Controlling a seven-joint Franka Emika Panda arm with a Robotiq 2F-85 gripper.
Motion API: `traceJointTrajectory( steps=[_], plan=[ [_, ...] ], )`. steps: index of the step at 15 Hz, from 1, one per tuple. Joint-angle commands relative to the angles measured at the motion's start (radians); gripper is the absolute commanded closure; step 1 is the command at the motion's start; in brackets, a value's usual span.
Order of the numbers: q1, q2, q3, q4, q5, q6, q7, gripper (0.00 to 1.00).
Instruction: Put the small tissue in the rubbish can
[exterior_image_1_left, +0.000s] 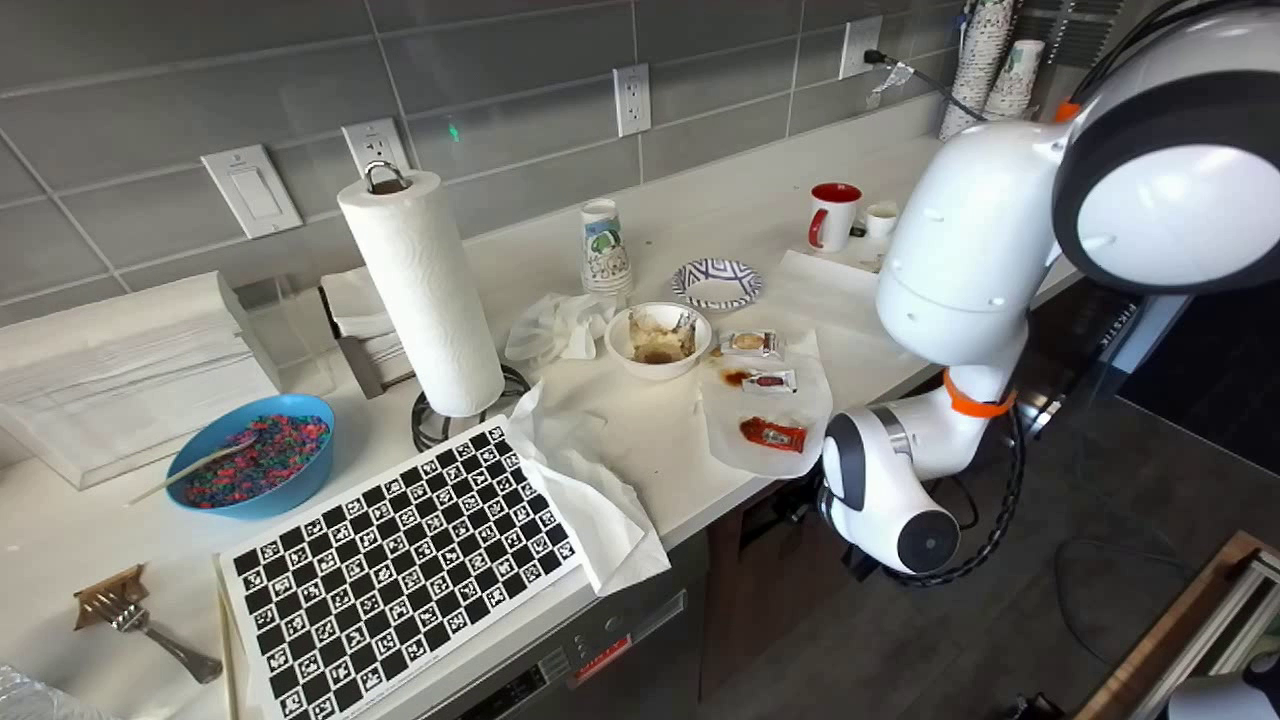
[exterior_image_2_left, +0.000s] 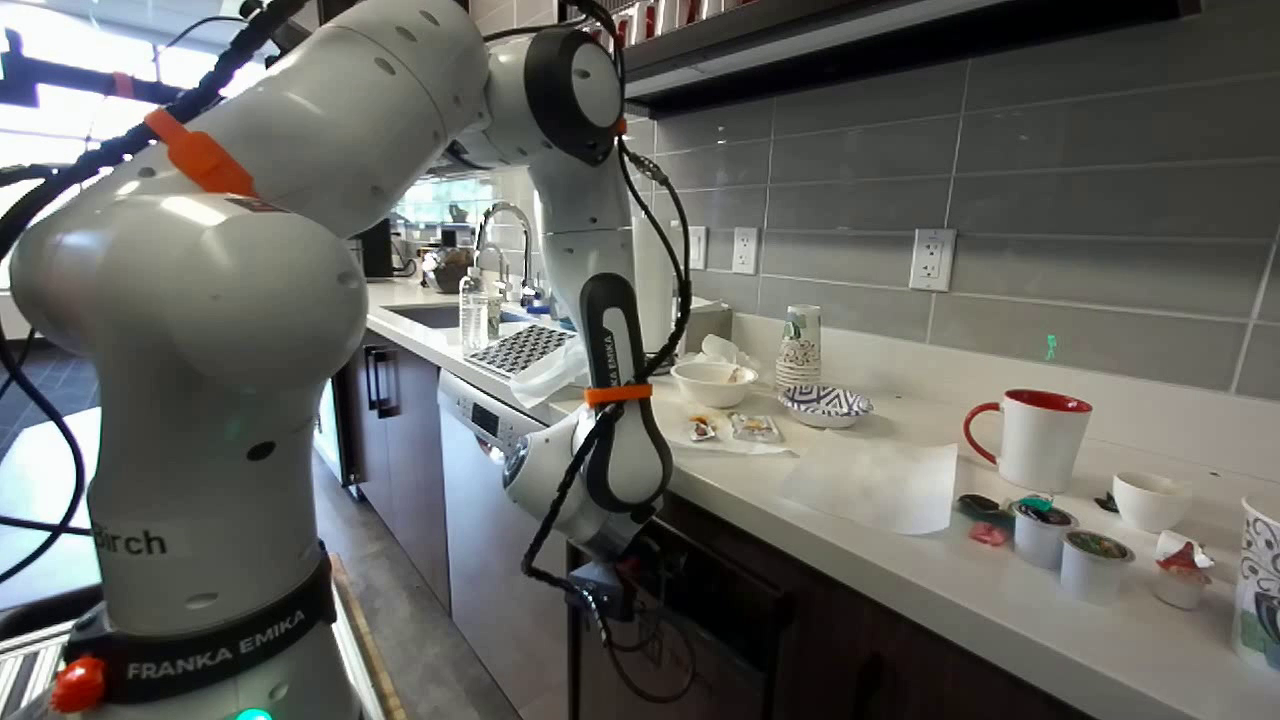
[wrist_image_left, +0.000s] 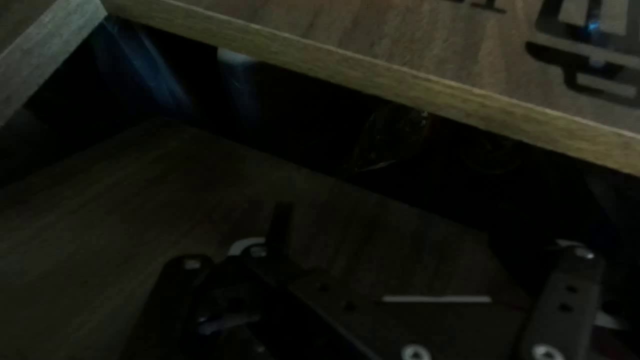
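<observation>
- A white jointed robot arm (exterior_image_2_left: 330, 110) is bent down in front of a white countertop (exterior_image_1_left: 655, 430), its wrist held below countertop level before dark brown cabinetry (exterior_image_2_left: 830, 620).
- In the wrist view, the dark metal two-fingered gripper (wrist_image_left: 416, 251) is seen with its fingers spread well apart; its pads are lost in shadow.
- Near the gripper, a black opening (wrist_image_left: 300, 120) is bordered by a brown wood-grain panel (wrist_image_left: 400, 30) with a paler edge, marked with black shapes in the upper right corner.
- A faintly glinting object (wrist_image_left: 390, 137) is caught inside the opening, too dark to be identified; whether a rubbish can is housed there cannot be told.
- The small tissue cannot be singled out with certainty. Crumpled white tissue-like paper (exterior_image_1_left: 570, 325) is seen heaped on the countertop, just beside a round white bowl (exterior_image_1_left: 655, 370) streaked with brown and cream remains.
- A long rumpled white sheet (exterior_image_1_left: 595, 510) is draped along one end of a flat black-and-white checkered board (exterior_image_1_left: 400, 560), near a white paper-towel roll (exterior_image_1_left: 430, 310) stood upright on a black wire stand (exterior_image_1_left: 422, 425).
- A stack of patterned paper cups (exterior_image_1_left: 605, 250) and a shallow blue-and-white patterned dish (exterior_image_1_left: 717, 290) are set near the bowl, while three torn sachets (exterior_image_1_left: 775, 436), one smeared with red, are laid out on a pale paper sheet (exterior_image_1_left: 720, 430).
- A white mug lined in red (exterior_image_2_left: 1040, 450) is shown in both exterior views, farther along the countertop.
</observation>
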Motion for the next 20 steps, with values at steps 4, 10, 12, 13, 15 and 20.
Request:
traceJointTrajectory(
  steps=[4,10,12,13,15,20],
  plan=[
    [-0.297,-0.114,0.215,-0.059,-0.008,0.035,-0.143,0.00],
    [-0.449,-0.136,0.324,-0.069,-0.006,0.152,-0.210,0.00],
    [-0.484,-0.142,0.351,-0.068,-0.006,0.212,-0.221,0.00],
    [-0.499,-0.146,0.365,-0.064,-0.005,0.244,-0.225,0.00],
    [-0.530,-0.149,0.389,-0.056,-0.004,0.313,-0.237,0.00],
    [-0.605,-0.152,0.443,-0.060,0.009,0.458,-0.263,0.00]
  ],
)
